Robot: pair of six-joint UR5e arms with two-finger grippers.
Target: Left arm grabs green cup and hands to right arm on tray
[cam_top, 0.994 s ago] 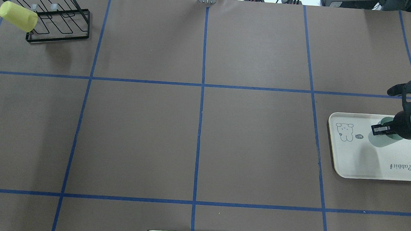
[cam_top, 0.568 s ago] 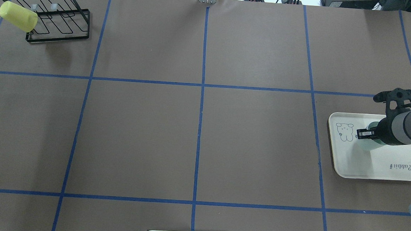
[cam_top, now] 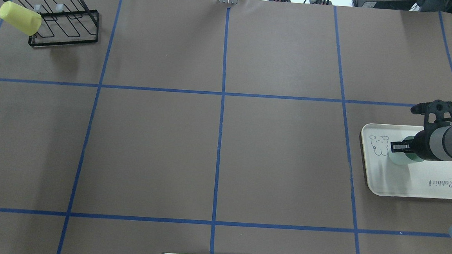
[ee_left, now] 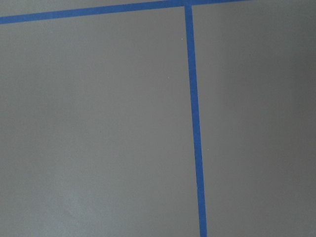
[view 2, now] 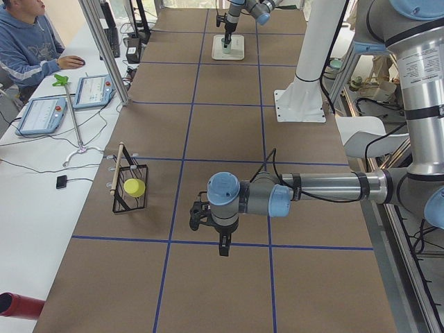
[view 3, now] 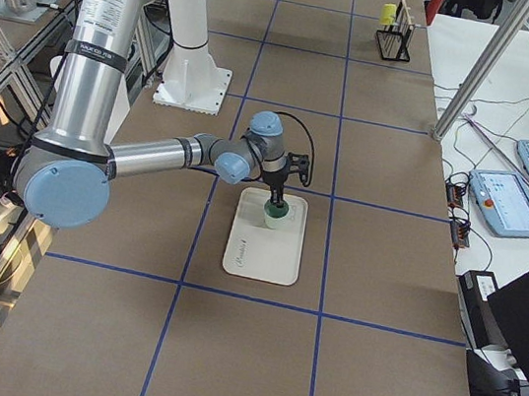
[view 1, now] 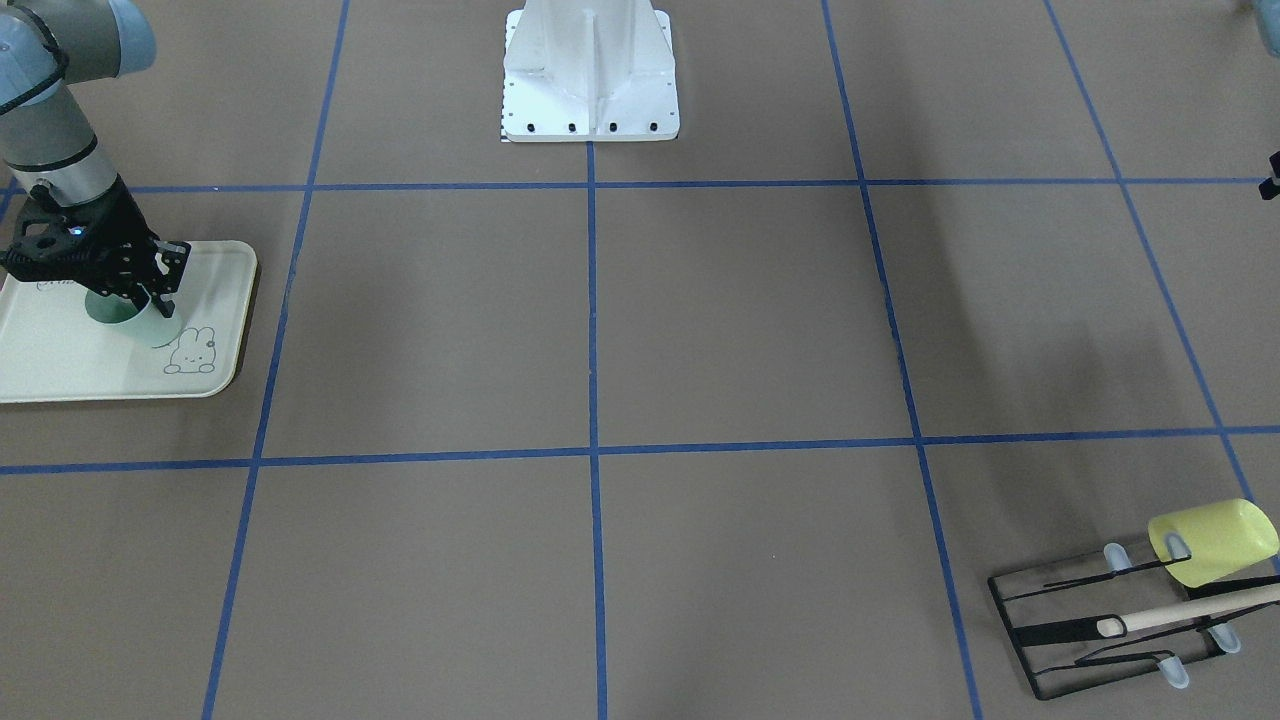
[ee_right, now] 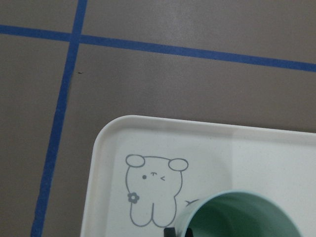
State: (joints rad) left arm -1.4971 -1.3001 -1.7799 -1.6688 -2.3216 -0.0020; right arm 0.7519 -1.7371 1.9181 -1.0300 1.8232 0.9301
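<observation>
The pale mint-green cup (cam_top: 400, 158) is upright over the cream tray (cam_top: 415, 181), beside the bunny drawing. Whether its base rests on the tray I cannot tell. My right gripper (cam_top: 399, 147) comes down from above and is shut on the cup's rim (view 1: 112, 310), with one finger inside the mouth. The right wrist view shows the cup's open mouth (ee_right: 242, 217) and the tray corner (ee_right: 113, 148). My left gripper (view 2: 223, 244) hangs over bare table far from the tray. It shows only in the exterior left view and, just its tip, at the right edge of the front view, so I cannot tell its state.
A yellow-green cup (cam_top: 20, 17) sits on a prong of the black wire rack (cam_top: 67, 34) at the table's far left corner. The robot's white base (view 1: 590, 70) stands at the near edge. A seated person (view 2: 28, 41) is beside the table.
The right gripper has carried the green cup leftward in the overhead view and lower over the tray. The cup went from tilted to upright.
</observation>
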